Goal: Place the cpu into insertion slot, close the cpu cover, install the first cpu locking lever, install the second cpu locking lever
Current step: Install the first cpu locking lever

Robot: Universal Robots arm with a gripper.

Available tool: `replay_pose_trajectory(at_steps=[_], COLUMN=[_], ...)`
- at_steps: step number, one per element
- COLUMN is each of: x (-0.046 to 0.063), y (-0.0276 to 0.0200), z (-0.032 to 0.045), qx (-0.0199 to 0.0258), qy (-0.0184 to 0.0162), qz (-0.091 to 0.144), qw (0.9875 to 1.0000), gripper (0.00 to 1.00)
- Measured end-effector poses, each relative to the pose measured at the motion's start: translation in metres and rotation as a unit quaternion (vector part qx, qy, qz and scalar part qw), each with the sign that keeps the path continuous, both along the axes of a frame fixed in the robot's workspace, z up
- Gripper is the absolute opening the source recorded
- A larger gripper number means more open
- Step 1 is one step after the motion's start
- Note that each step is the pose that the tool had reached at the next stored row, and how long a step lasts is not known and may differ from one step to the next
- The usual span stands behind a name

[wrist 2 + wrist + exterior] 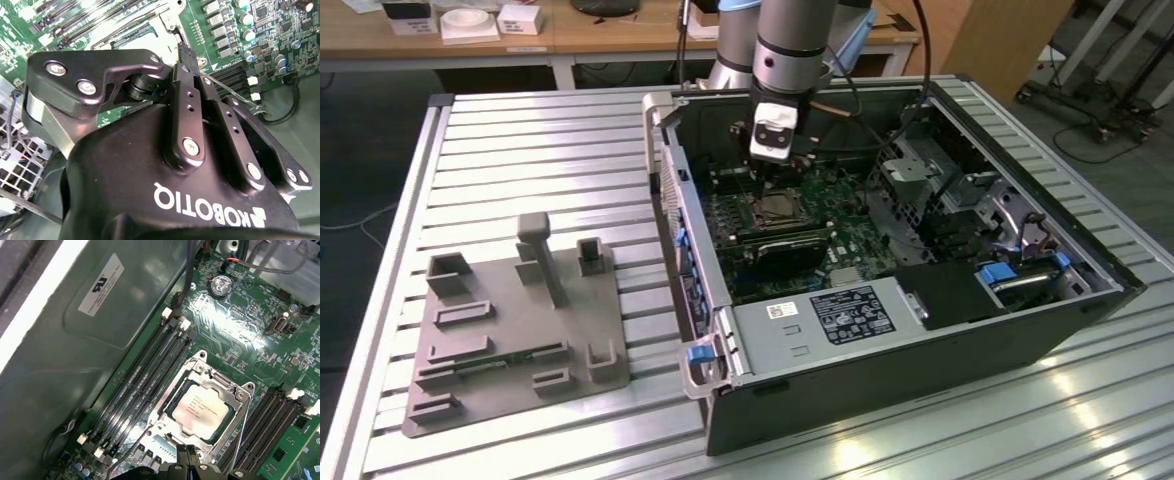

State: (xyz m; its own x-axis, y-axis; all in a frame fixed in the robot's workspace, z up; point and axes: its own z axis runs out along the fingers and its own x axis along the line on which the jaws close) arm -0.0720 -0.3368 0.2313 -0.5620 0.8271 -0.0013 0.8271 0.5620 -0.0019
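Your cpu (200,407) sits in the insertion slot (161,436), with the cpu cover (222,381) lying flat around it. The gripper (187,452) hovers at the socket's edge, fingers pressed together, and a thin wire lever (228,88) runs just beside them. Long memory slots (145,375) flank the socket on both sides, and the grey case wall (100,340) crowds in beyond.
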Motion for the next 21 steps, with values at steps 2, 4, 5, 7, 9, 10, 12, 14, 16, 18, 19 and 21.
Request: replay_pose_trajectory(at_steps=[2,4,5,7,9,10,12,14,16,18,19,21], x=[0.0000,0.0000,0.0000,0.0000,0.0000,0.0000,0.0000,0.0000,0.0000,0.0000,0.0000,0.0000], y=[0.0000,0.0000,0.0000,0.0000,0.0000,0.0000,0.0000,0.0000,-0.0001,-0.0002,-0.0003,-0.0005], z=[0.0000,0.0000,0.0000,0.0000,-0.0001,-0.0001,-0.0001,-0.0001,-0.0002,-0.0002,-0.0001,-0.0002], qx=[0.0000,0.0000,0.0000,0.0000,0.0000,0.0000,0.0000,0.0000,0.0001,0.0000,0.0000,0.0000], qy=[0.0000,0.0000,0.0000,0.0000,0.0000,0.0000,0.0000,0.0000,-0.0001,0.0000,0.0000,0.0000], qz=[0.016,0.033,0.042,0.059,0.078,0.087,0.103,0.118,0.128,0.137,0.141,0.149], qw=[0.9999,0.9994,0.9991,0.9982,0.9969,0.9962,0.9946,0.9930,0.9918,0.9906,0.9900,0.9888], gripper=[0.10,0.10,0.10,0.10,0.10,0.10,0.10,0.10,0.10,0.10,0.10,0.10])
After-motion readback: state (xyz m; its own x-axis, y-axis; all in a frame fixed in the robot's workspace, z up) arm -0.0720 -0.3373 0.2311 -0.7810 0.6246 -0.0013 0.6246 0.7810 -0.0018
